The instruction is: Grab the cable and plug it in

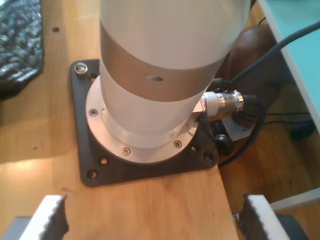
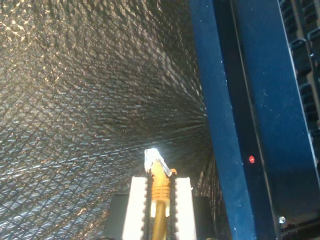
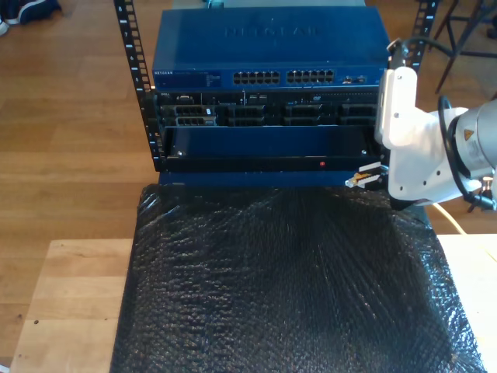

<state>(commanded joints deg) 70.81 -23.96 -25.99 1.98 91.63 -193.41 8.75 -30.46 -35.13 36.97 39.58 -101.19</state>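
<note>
My second end effector (image 2: 160, 200) clenched on the yellow network cable (image 2: 160, 192), clear plug (image 3: 356, 179) beside the blue rack unit (image 3: 264, 159), exterior view's right | my first end effector (image 1: 150, 220) released above the wooden desk (image 1: 150, 200)

I am working in what is looking like a robotics or networking lab. A blue metal network switch (image 3: 268, 50) with rows of ports is sitting in a black perforated equipment rack (image 3: 138, 85) above dark server units (image 3: 264, 115), all standing on a wooden plank floor (image 3: 70, 116). A pale wooden tabletop (image 3: 70, 303) is carrying a black bubble-textured mat (image 3: 287, 287), and a white cylindrical robot arm base (image 1: 160, 75) is sitting bolted to it through a black metal mounting plate (image 1: 100, 170).
</note>
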